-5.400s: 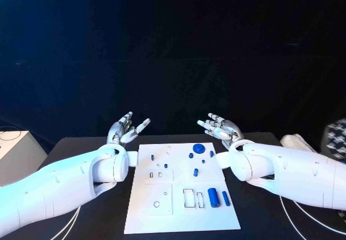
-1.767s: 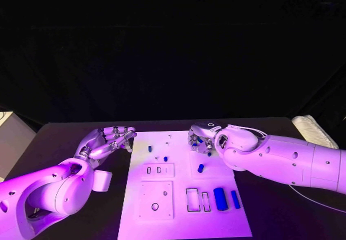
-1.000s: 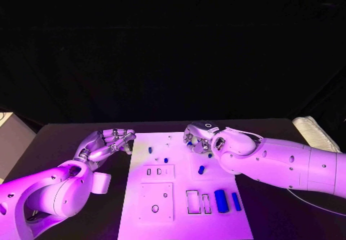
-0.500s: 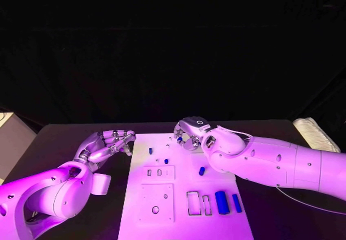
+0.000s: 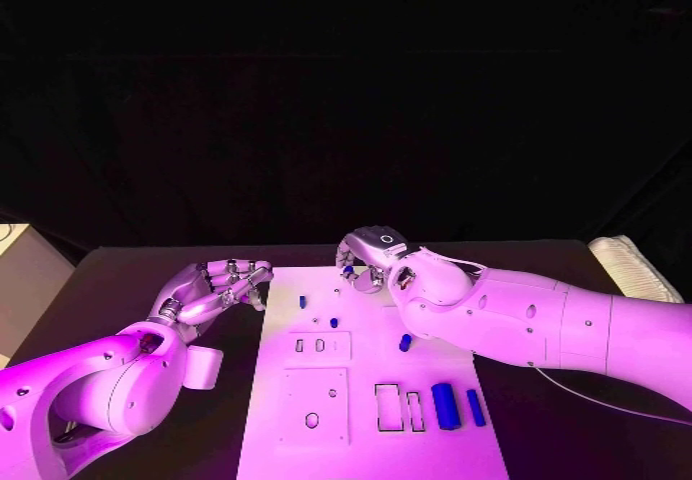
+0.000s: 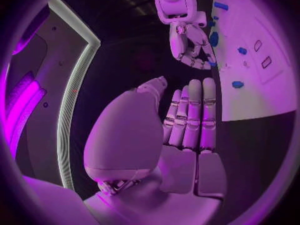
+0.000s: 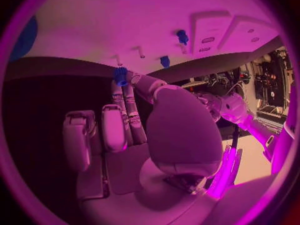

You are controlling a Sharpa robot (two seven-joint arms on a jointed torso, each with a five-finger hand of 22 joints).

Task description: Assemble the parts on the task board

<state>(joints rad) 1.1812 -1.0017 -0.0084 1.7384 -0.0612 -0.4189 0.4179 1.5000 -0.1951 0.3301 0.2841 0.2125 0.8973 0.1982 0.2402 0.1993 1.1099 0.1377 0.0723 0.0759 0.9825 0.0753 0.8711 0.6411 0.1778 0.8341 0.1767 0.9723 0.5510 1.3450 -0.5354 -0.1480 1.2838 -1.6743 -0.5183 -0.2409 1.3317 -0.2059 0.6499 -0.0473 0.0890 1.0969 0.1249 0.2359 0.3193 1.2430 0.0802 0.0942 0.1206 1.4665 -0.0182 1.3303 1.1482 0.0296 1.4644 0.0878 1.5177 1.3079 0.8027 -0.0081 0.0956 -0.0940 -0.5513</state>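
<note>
The white task board (image 5: 361, 440) lies in the middle of the black table. My right hand (image 5: 369, 263) hovers over the board's far edge and pinches a small blue part (image 5: 348, 270) between thumb and finger; the wrist view shows that part (image 7: 120, 75) at the fingertips above the board (image 7: 94, 25). My left hand (image 5: 216, 285) hangs beside the board's far left corner, holding nothing, its fingers (image 6: 189, 117) partly curled side by side. Small blue pegs (image 5: 303, 300) (image 5: 332, 322) (image 5: 405, 342) stand on the board. A thick blue cylinder (image 5: 443, 405) and a slim one (image 5: 475, 407) lie near its front right.
Empty rectangular slots (image 5: 387, 407) and an oval hole (image 5: 312, 420) sit in the board's front half. A pale ribbed object (image 5: 635, 268) lies at the table's right edge. A pale box (image 5: 20, 270) stands off the table's left side.
My right hand has travelled leftward along the board's far edge, with the small blue part now pinched. The left hand has moved a little way.
</note>
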